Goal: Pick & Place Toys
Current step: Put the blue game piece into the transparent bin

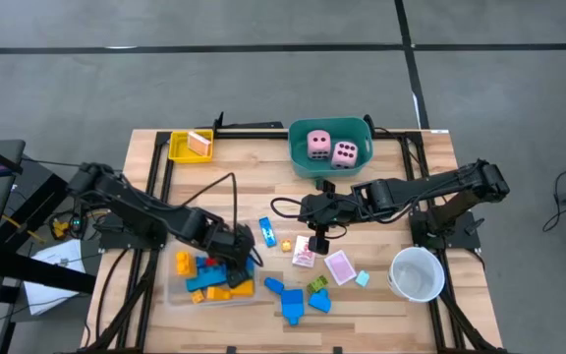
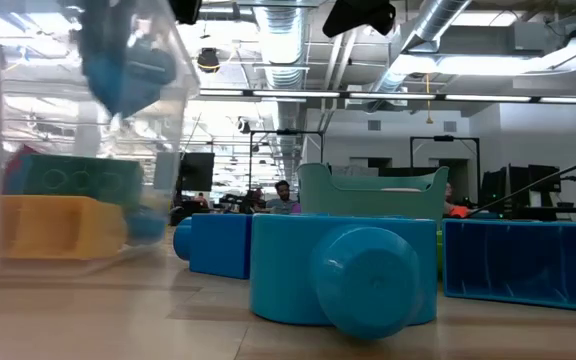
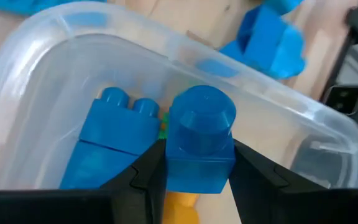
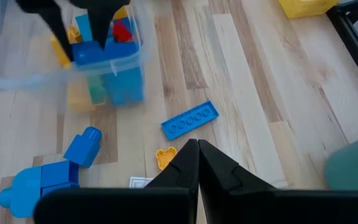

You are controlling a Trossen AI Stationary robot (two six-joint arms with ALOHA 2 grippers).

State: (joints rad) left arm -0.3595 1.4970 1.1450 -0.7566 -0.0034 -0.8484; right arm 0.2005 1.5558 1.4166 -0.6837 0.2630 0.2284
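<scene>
My left gripper is shut on a small blue block with one round stud and hangs over the clear tray. The tray sits at the table's near left and holds blue, yellow and red blocks. My right gripper is shut on nothing and hovers mid-table, above a pink-white card. A flat blue plate, a small yellow piece and blue blocks lie on the wood. Two pink dice rest in the teal tub. My left gripper pinches the one-stud blue block by two opposite sides of its lower body between its two fingers. The fingers slant down from above. The block sits stud-forward in the hold, inside the tray's rim; whether it touches the blocks below cannot be told.
A yellow tray stands at the far left and a white cup at the near right. A second card, a green block and big blue blocks lie near the front edge.
</scene>
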